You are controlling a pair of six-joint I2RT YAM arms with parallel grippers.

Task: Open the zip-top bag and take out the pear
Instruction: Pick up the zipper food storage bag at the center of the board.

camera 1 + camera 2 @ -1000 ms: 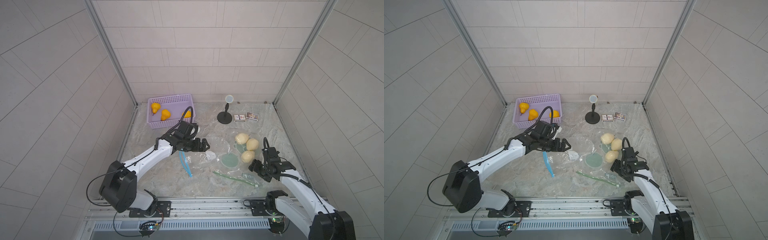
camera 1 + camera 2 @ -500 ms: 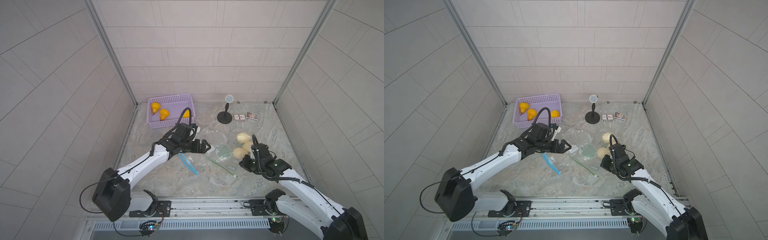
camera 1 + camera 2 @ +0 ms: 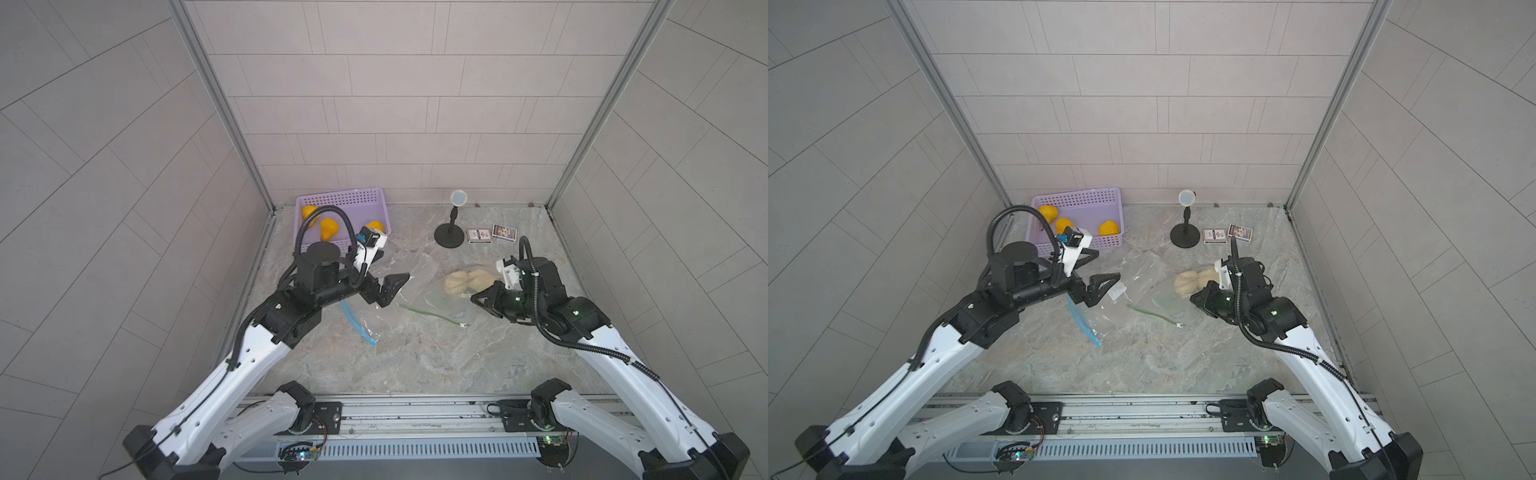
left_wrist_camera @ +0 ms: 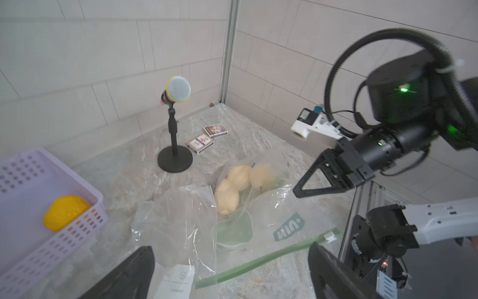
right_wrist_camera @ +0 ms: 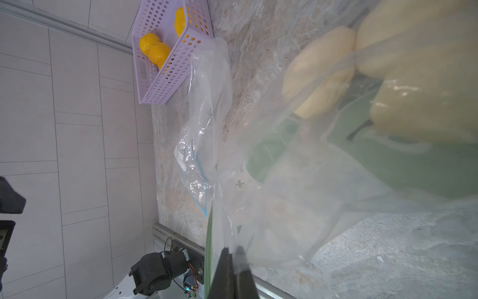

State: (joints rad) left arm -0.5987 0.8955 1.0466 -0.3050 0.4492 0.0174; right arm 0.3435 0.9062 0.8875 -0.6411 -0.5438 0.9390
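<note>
The clear zip-top bag (image 3: 446, 305) with a green zip strip (image 3: 432, 314) lies mid-table in both top views, with three pale pears (image 3: 461, 282) inside it. My right gripper (image 3: 473, 298) is at the bag's right side. In the right wrist view its fingers (image 5: 231, 252) are pinched shut on the bag's film (image 5: 284, 194) beside the green strip, with the pears (image 5: 323, 75) beyond. My left gripper (image 3: 395, 291) hovers open to the left of the bag. In the left wrist view it (image 4: 230, 279) holds nothing, and the green strip (image 4: 258, 261) lies between its fingers.
A second, empty clear bag with a blue zip (image 3: 357, 324) lies under my left gripper. A lilac basket (image 3: 338, 199) with orange fruit stands at the back left. A toy microphone on a stand (image 3: 451, 232) and two small card boxes (image 3: 492, 235) stand at the back.
My right gripper has shut on the bag's film and moved up and left. The bag and pears have shifted left with it. The left gripper stays open, but has turned and drawn back to the left.
</note>
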